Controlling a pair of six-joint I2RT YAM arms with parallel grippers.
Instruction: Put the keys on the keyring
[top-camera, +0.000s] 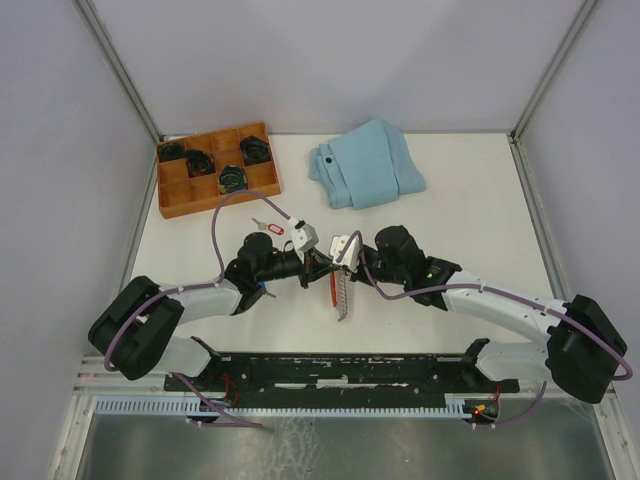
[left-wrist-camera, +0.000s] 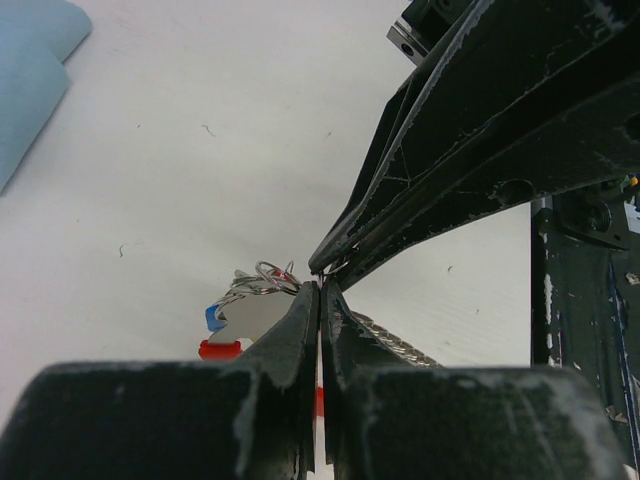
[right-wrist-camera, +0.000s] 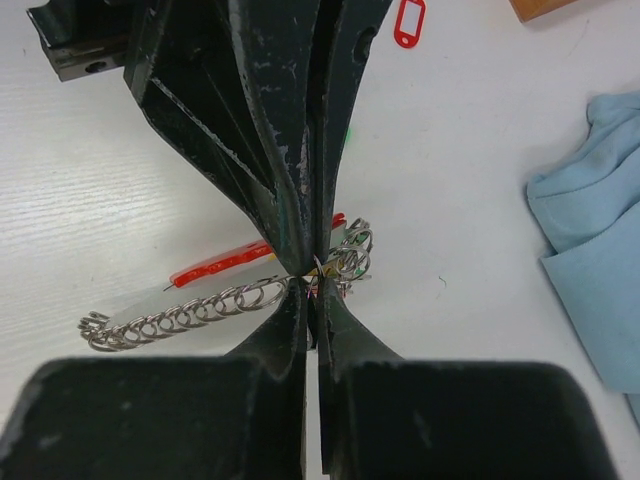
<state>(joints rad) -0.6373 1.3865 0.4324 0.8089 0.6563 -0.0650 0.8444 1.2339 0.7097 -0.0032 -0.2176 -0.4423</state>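
In the top view, the left gripper (top-camera: 318, 264) and right gripper (top-camera: 336, 264) meet tip to tip between the tabletop's (top-camera: 450, 200) middle and its near edge. They meet over the far end of the keyring (top-camera: 341, 292), which trails toward that edge. We judge that this opposed hold steadies one loop from both sides. A red-tagged key (top-camera: 271, 228) lies loose towards the wooden tray (top-camera: 161, 185) in the far-left corner. The blue cloth (top-camera: 365, 165) sits by the far edge. The right half of the tabletop gives open room.

In the left wrist view, the left claw is pressed together on what looks like a thin wire of the keyring (left-wrist-camera: 268, 278). A blue tag (left-wrist-camera: 213, 318) and a red tag (left-wrist-camera: 220, 349) lie against the loops. Whether those keys are threaded we cannot tell.

In the right wrist view, the right claw is likewise pressed together at the same wire, with the row of loops (right-wrist-camera: 190, 318) stretching off to one side. The fingers crowd that junction, so any key must come in from the side.
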